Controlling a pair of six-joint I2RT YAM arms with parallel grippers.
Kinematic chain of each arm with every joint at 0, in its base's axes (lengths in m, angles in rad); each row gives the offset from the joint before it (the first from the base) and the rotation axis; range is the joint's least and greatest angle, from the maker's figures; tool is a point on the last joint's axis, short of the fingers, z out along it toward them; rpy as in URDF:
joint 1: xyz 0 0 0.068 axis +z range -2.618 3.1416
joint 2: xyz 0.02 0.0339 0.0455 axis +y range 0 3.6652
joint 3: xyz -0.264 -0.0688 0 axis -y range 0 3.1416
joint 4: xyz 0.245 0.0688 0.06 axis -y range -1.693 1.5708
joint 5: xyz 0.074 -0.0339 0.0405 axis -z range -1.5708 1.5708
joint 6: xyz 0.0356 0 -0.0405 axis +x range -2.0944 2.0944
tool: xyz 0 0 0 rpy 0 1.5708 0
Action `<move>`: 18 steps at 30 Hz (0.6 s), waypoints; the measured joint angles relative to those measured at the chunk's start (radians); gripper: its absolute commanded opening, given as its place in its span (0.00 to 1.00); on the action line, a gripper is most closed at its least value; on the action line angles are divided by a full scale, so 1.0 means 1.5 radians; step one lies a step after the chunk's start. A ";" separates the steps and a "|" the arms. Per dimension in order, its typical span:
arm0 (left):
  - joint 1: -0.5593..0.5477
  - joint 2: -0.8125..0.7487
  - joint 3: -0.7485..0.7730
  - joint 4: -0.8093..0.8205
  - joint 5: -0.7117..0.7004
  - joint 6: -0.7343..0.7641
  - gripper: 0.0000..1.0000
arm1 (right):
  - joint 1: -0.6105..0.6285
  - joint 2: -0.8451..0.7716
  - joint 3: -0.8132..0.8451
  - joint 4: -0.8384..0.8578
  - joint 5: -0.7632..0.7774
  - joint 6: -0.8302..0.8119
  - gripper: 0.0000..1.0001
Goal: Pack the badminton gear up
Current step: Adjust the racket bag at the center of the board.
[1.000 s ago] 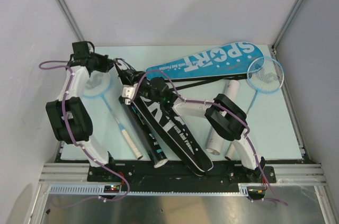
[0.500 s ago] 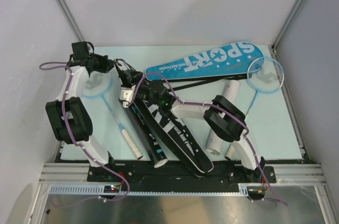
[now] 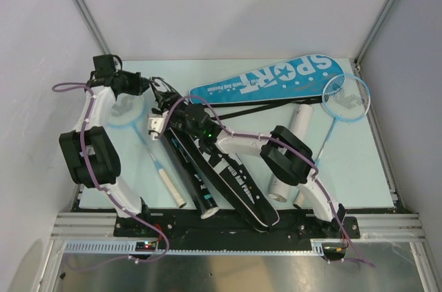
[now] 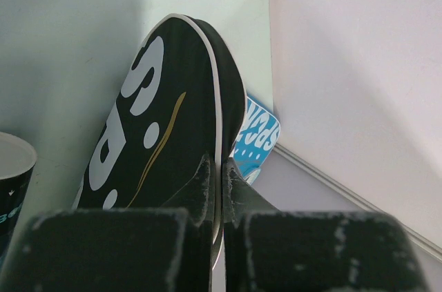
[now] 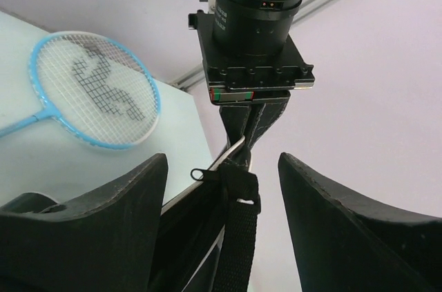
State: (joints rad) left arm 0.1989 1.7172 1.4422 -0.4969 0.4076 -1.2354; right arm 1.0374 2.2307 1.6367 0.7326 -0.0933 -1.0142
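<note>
The black "SPORT" cover (image 3: 228, 174) lies diagonally across the table middle. My left gripper (image 3: 156, 94) is shut on its raised far edge; in the left wrist view the jaws (image 4: 222, 171) pinch the cover's (image 4: 166, 112) white piping. My right gripper (image 3: 163, 115) is open just behind that end. In the right wrist view its fingers (image 5: 103, 223) stand wide on either side of the cover's strap (image 5: 238, 237) and zipper pull (image 5: 199, 173), touching neither. One light-blue racket (image 3: 128, 114) lies at the left and also shows in the right wrist view (image 5: 93, 92). No shuttlecock is in view.
The blue "SPORT" cover (image 3: 276, 78) lies along the back, with a second light-blue racket (image 3: 345, 99) at the back right. A white tube (image 3: 290, 154) lies right of the black cover and a black tube (image 3: 190, 174) left of it. Walls stand close on three sides.
My right gripper has moved left along the black cover toward the end held by my left gripper. The left gripper has kept its hold.
</note>
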 measured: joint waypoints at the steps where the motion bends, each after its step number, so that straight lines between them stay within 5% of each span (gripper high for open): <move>1: 0.000 0.000 0.000 0.000 0.000 -0.002 0.00 | 0.000 0.007 0.013 -0.007 0.006 -0.003 0.69; 10: 0.000 -0.002 0.000 -0.002 -0.001 -0.004 0.00 | 0.007 0.044 0.079 -0.056 0.063 -0.040 0.64; 18: 0.001 -0.006 0.000 -0.010 -0.001 -0.003 0.00 | 0.021 0.067 0.115 -0.087 0.113 -0.087 0.70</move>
State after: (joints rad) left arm 0.1997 1.7088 1.4422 -0.5114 0.4061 -1.2404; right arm 1.0683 2.3306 1.8095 0.6025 0.0769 -1.1450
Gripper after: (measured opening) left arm 0.023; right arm 0.698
